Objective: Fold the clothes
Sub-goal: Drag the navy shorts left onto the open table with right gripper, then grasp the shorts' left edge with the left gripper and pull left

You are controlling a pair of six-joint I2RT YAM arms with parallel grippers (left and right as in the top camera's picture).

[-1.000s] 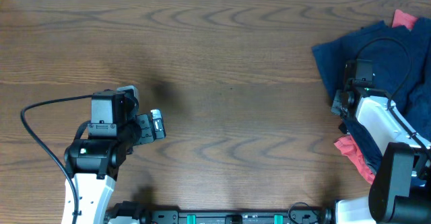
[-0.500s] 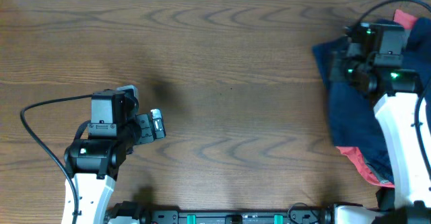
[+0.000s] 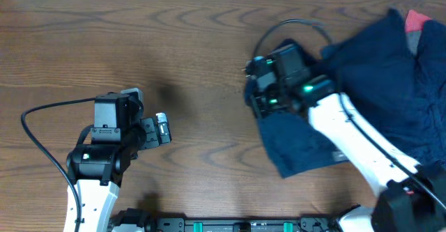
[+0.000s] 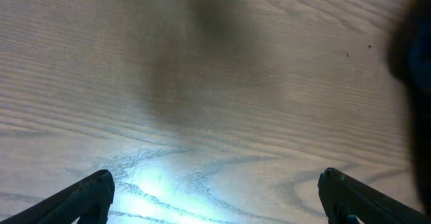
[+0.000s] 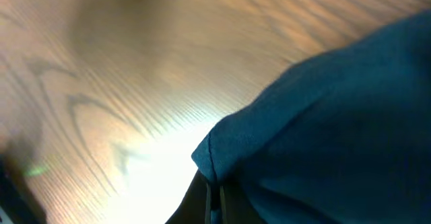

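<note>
A dark navy-blue cloth garment (image 3: 376,86) lies stretched from the table's right side toward the middle. A red-pink piece (image 3: 418,20) shows at the far right top. My right gripper (image 3: 259,101) is shut on a corner of the navy cloth (image 5: 323,116), which hangs over its fingers (image 5: 214,197) in the right wrist view. My left gripper (image 3: 162,129) is open and empty at the left, above bare wood; its two fingertips (image 4: 215,200) frame bare table in the left wrist view.
The wooden table (image 3: 195,51) spreads between the two arms. A black cable (image 3: 42,110) loops by the left arm. The table's far edge runs along the top.
My right gripper has moved left toward the table's middle, dragging the navy cloth with it. My right arm now hides the red-pink piece at lower right. The left arm has not moved.
</note>
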